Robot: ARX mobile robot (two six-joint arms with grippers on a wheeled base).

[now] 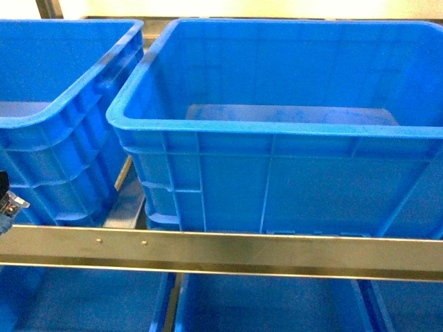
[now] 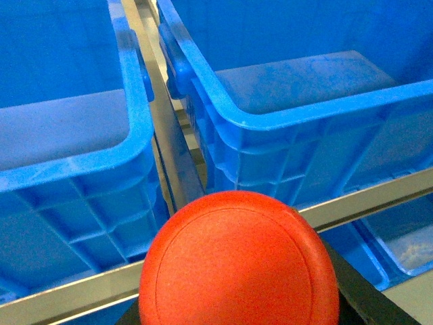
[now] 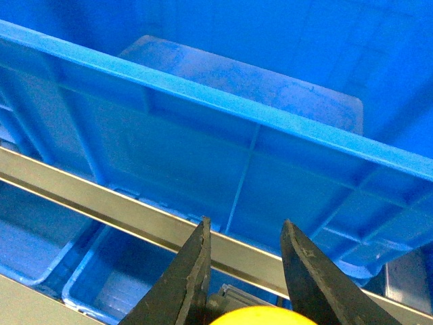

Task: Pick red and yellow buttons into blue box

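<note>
Nothing lies in the blue box point(image 1: 277, 76) yet. My left gripper point(image 2: 237, 298) clutches the red button point(image 2: 238, 263), my right point(image 3: 243, 271) the yellow button point(image 3: 260, 316), both just short of its near wall.

metal shelf rail point(image 1: 221, 252), bright light above

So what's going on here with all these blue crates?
The robot is sorting push buttons into a big blue crate on a metal shelf rail. The left wrist camera is filled by a red button close to it, apparently carried by the left arm. A yellow button sits between the right gripper fingers. Both are still short of the crate, whose floor looks bare; a second crate stands beside it.
</note>
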